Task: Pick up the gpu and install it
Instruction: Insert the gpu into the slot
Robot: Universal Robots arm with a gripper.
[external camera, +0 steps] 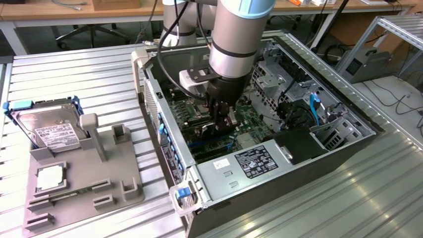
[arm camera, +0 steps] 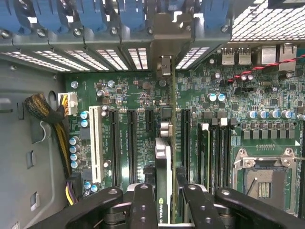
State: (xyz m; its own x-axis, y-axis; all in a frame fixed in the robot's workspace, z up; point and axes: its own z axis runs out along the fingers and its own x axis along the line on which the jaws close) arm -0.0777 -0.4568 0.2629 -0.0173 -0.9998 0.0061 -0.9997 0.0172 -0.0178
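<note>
The fingers (arm camera: 143, 205) are closed narrow on the gpu (arm camera: 163, 167), gripping it edge-on by both flat faces, with the card standing upright between the two pads. The arm (external camera: 235, 39) reaches down into the open computer case (external camera: 150, 106), which lies on its side on the counter (external camera: 79, 74). Beyond the fingertips the gpu extends over the green motherboard (arm camera: 128, 95), and its silvery metal end sits at the row of rear slot covers (arm camera: 109, 57). The card lines up with the long black expansion slots (arm camera: 116, 143) that run parallel on either side of the fingers; whether its edge is fully seated in a slot cannot be told. A white slot (arm camera: 96, 143) lies further out on one side of the fingers, and the CPU socket (arm camera: 264, 183) lies on the other side. The power supply (external camera: 244, 163) sits near the fingers inside the case. Well apart from the fingers, outside the case, a grey fixture (external camera: 99, 178) carries the hard drive (external camera: 49, 129) and a small square chip (external camera: 49, 178)
</note>
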